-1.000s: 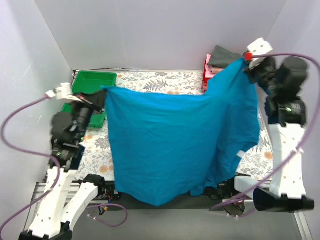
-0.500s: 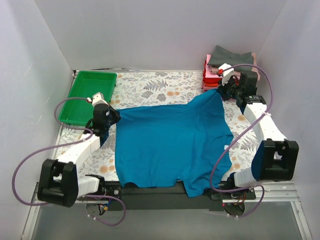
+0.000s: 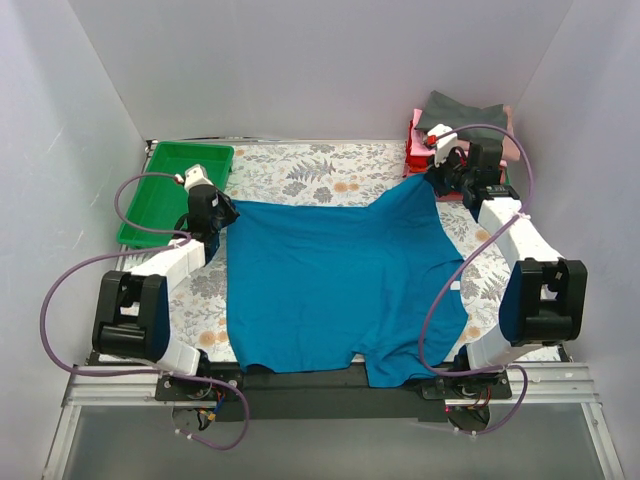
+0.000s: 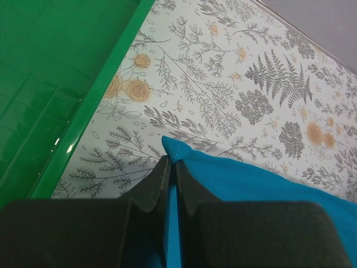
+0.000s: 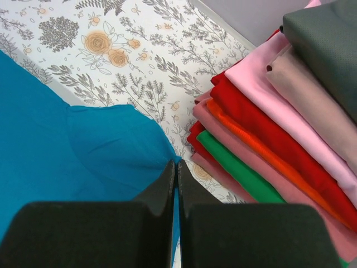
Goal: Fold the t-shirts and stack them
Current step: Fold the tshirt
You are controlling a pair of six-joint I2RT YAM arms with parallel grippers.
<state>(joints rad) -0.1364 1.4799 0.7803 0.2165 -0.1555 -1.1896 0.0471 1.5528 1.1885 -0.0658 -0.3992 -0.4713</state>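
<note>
The spread t-shirt [image 3: 330,285] lies flat on the table [image 3: 300,170], its far corners at the left gripper [image 3: 222,212] and right gripper [image 3: 432,180]. The tray [image 3: 190,160] lies just left of the left gripper. The stacked t-shirts [image 3: 460,108] lie ahead-right of the right gripper.

The blue shirt [image 3: 330,280] hides the middle of the table [image 3: 300,165]. The folded stack [image 5: 268,134] runs off the right wrist view's right edge, and the green tray [image 4: 50,67] off the left wrist view's left edge. A white spot [image 3: 456,288] on the shirt's right side is too small to tell.
</note>
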